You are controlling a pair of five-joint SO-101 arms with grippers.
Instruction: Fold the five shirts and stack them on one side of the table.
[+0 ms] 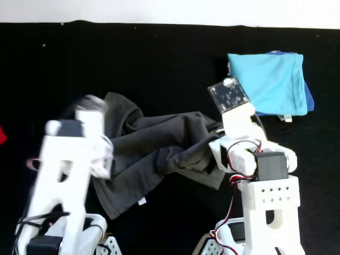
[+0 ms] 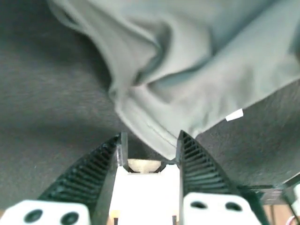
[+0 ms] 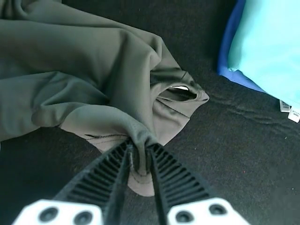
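A dark grey shirt (image 1: 159, 143) lies crumpled across the middle of the black table (image 1: 159, 58). My right gripper (image 3: 138, 149) is shut on a bunched fold of the grey shirt (image 3: 70, 61), near its collar opening. In the high view the right arm (image 1: 239, 122) stands at the shirt's right end. My left gripper (image 2: 150, 140) is open, and a hem of the grey shirt (image 2: 201, 61) dips just between its fingertips. The left arm (image 1: 69, 154) stands at the shirt's left side. A folded turquoise shirt (image 1: 271, 79) rests on a folded blue shirt (image 1: 309, 98) at the back right.
The stack of turquoise shirt (image 3: 267, 42) on blue shirt (image 3: 229, 56) lies a short way beyond my right gripper. A white tag (image 2: 234, 115) hangs on the grey shirt's edge. A red thing (image 1: 2, 135) shows at the left edge. A white wall borders the table's far side.
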